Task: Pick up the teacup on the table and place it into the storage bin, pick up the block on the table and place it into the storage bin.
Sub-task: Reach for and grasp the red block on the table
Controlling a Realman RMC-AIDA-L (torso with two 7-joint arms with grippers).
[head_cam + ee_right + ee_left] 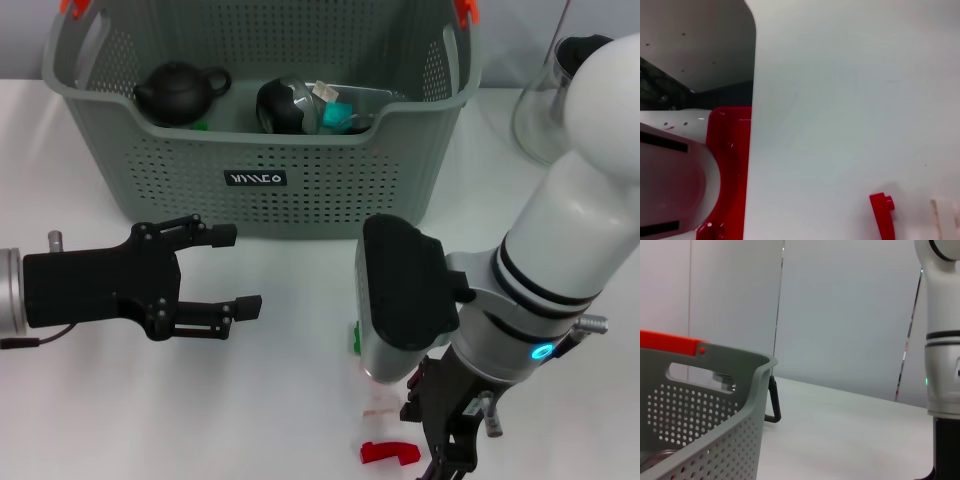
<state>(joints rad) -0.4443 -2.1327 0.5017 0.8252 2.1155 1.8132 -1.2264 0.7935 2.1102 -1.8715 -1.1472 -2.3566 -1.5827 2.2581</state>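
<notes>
The storage bin [265,150], grey perforated plastic with orange handle clips, stood at the tabletop's far edge, holding a dark round teapot [180,92] and a glossy black rounded object [285,105]. The left gripper [228,270], matte black, hovered in front of the bin with jaws apart and empty. The right gripper [445,450] pointed down near the front edge; its jaws were open. A curved red block [388,453] lay just beside it on the smooth white table [200,400].
</notes>
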